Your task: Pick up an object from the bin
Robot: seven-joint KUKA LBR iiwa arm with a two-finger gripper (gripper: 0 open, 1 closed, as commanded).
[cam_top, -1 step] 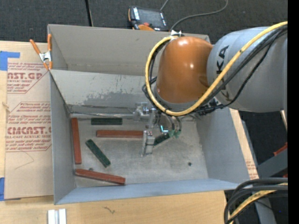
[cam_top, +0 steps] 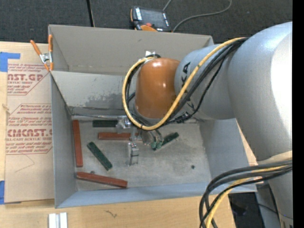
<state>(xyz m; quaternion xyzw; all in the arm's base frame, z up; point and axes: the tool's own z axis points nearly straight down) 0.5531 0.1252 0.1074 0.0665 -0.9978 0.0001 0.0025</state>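
Note:
My gripper (cam_top: 132, 156) hangs low over the middle of the bin floor, below the orange wrist cover. Just to its left lies a red-brown flat stick (cam_top: 113, 136), pointing left to right. A short dark green stick (cam_top: 166, 140) lies tilted right beside the gripper's right side; whether they touch I cannot tell. Further left, a dark green stick (cam_top: 99, 156) lies diagonally on the floor.
A long red-brown stick (cam_top: 77, 143) lies along the left wall and another (cam_top: 101, 179) along the front wall. A dark green stick (cam_top: 104, 123) lies at the foot of the back wall. The arm covers the bin's right rear part.

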